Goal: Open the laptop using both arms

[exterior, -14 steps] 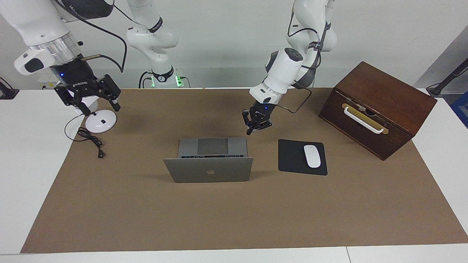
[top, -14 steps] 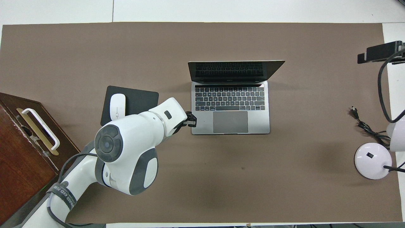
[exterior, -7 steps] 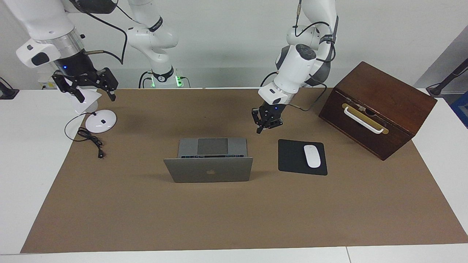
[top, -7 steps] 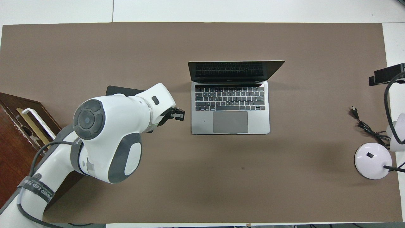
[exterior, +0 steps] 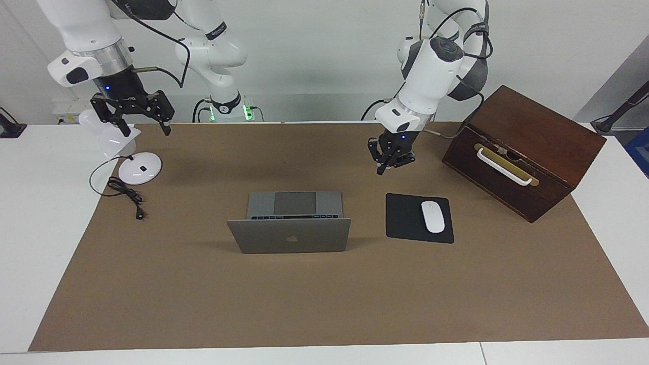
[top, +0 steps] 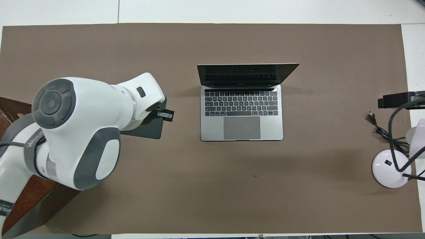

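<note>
My left gripper [exterior: 386,161] hangs in the air with its fingertips pressed together on nothing, over the brown paper mat [exterior: 324,294] at the laptop-side edge of the flat black mouse pad [exterior: 408,219]. From overhead my own white upper arm hides most of that pad, the small white mouse [exterior: 433,216] and much of the dark wooden box with a white handle [exterior: 522,147] at the left arm's end of the table.

My right gripper [exterior: 143,120] is raised with its fingers spread wide, empty, beyond the round white lamp base [exterior: 140,168] near the corner at the right arm's end; overhead it is cut off at the frame edge.

The thin silver-grey laptop [top: 242,111] sits mid-mat, open, lid upright. Its keyboard and trackpad face the robots, and its long axis runs parallel to the table's long edges. In the facing view the lid hides most of the keys.
</note>
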Motion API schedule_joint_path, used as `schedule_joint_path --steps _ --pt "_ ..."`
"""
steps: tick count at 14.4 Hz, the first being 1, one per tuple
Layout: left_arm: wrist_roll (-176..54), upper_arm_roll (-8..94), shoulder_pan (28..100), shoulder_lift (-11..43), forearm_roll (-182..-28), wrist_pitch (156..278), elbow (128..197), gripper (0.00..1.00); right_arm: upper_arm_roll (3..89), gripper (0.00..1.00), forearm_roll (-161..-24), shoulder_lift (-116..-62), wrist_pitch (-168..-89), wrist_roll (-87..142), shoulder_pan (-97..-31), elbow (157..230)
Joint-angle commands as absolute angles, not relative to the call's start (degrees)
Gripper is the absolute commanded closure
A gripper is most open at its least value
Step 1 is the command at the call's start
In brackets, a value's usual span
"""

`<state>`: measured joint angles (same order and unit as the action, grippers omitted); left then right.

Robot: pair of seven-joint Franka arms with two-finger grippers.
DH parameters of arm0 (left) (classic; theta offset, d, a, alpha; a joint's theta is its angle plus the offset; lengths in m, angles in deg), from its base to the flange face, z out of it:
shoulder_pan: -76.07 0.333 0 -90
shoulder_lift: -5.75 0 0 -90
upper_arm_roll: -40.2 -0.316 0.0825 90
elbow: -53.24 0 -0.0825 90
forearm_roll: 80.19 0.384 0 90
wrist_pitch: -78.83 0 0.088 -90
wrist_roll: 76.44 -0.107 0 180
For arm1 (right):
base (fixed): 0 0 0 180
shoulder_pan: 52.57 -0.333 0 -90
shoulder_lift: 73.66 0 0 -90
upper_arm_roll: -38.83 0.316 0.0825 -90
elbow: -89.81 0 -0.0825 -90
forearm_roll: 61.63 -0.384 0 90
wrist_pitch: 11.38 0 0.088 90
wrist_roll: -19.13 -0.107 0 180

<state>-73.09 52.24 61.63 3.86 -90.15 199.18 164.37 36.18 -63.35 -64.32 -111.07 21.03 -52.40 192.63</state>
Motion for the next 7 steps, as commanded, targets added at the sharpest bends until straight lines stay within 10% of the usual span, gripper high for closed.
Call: schedule_joint_path --steps 1,7 --pt "-73.5 52.6 62.7 0.1 -86.4 194.1 164.7 1.0 36.5 0.0 -62.2 -61.2 -115.3 19.4 -52.7 198.2" --pt "-77.8 52.6 66.7 -3.8 -81.3 185.1 164.5 1.0 37.6 0.0 -64.3 -62.8 -113.5 18.2 -52.6 195.0"
